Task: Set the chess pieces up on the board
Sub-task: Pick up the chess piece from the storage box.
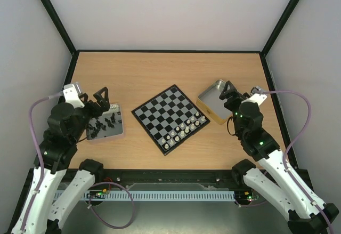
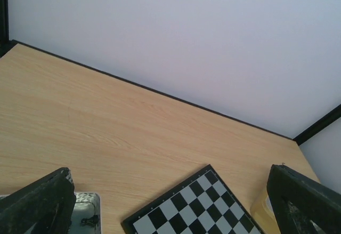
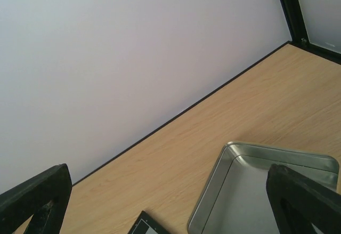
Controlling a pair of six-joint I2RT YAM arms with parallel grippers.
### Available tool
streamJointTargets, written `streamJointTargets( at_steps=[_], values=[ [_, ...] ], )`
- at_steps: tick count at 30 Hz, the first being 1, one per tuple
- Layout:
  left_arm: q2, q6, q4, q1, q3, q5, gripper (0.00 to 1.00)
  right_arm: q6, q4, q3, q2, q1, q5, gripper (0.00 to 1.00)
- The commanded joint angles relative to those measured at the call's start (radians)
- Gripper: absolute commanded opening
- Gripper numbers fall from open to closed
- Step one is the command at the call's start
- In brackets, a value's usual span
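- Board (image 1: 169, 118): sits in the middle of the surface (image 1: 160, 69), turned corner-on to the arms, between two tins. Its far-left ranks are bare.
- Left arm (image 1: 61, 132): folded with the elbow high. The wrist is tipped so its camera looks across the surface to the far wall, not down.
- Right arm (image 1: 256, 132): much the mirror of it, hanging over the right tin (image 1: 208, 111), which looks empty.
- Left tin (image 1: 118, 134): just left of the board, and it holds the black pieces (image 1: 105, 123).
- Left tool (image 2: 169, 169): released, fingers spread wide with nothing between them. It hovers at the tin's far edge, so the black pieces lie just below it and nearward. This arm is plainly the nearer one, so I judge the next pick is its.
- Right tool (image 3: 166, 169): also released and empty.
- White pieces (image 1: 186, 126): two rows along the board's near-right edge, seemingly placed.
- Black pieces: too small to tell which stand and which lie, so their long axis is unclear.
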Motion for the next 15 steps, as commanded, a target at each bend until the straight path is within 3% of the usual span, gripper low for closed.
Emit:
streamJointTargets(
  at_steps=[1,9,15],
  values=[
    [-0.053,-0.018,0.08,-0.002,-0.042,0.017,0.99,-0.006,-0.031,0.027,-0.018,-0.004,0.035,0.98],
    [-0.106,-0.064,0.215,-0.002,-0.231,0.172,0.99,-0.03,0.005,0.017,0.032,-0.004,-0.11,0.98],
    [-0.02,-0.172,0.172,-0.001,-0.271,0.097,0.99,-0.019,0.045,-0.015,0.046,-0.003,-0.13,0.98]
  ],
)
